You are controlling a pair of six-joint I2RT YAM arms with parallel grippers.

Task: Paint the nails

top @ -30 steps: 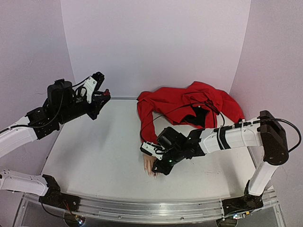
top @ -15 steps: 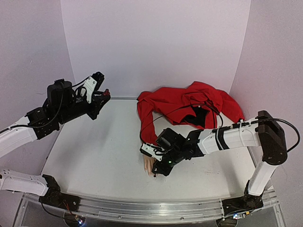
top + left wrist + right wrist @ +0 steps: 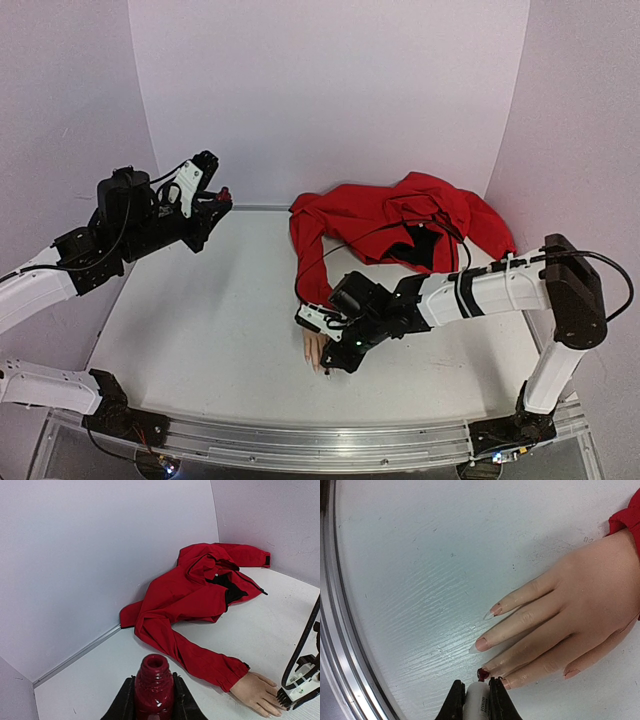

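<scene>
My left gripper point(image 3: 154, 711) clamps the open polish bottle point(image 3: 154, 682) upright, well off to the side, probably against spills. My right gripper point(image 3: 476, 699) pinches the white brush cap point(image 3: 476, 709), tip at a dark-red nail. The nails point(image 3: 481, 643) are on the hand point(image 3: 590, 595), flat on the table point(image 3: 410, 580) near the front rail point(image 3: 340, 630). It's tight there, roomier sideways.

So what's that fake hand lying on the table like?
The mannequin hand is pale, flesh-coloured and looks plastic, lying palm down on the white table, fingers spread, its wrist inside a red sleeve. Its nails are long and pointed; one shows dark red where the brush in the right gripper touches it.
</scene>
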